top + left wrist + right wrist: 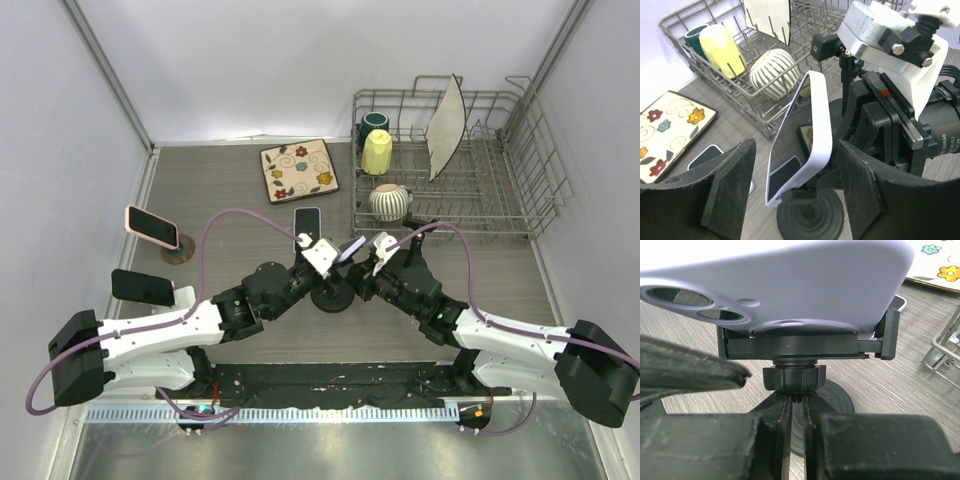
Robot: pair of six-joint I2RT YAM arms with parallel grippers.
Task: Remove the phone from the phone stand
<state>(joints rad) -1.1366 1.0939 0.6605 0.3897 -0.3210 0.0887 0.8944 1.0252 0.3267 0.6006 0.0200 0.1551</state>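
Above: the phone (349, 248) is sitting in the phone stand (332, 297). Left wrist: left end effector (797, 172) is straddling it wide; stiff, probably slick, its long edges suit gripping. Right wrist: right end effector (793, 440) is clamping the stand's neck.

No legible text, brand or number was found; tiny white print on black arm housing (941, 143) was too small to read.
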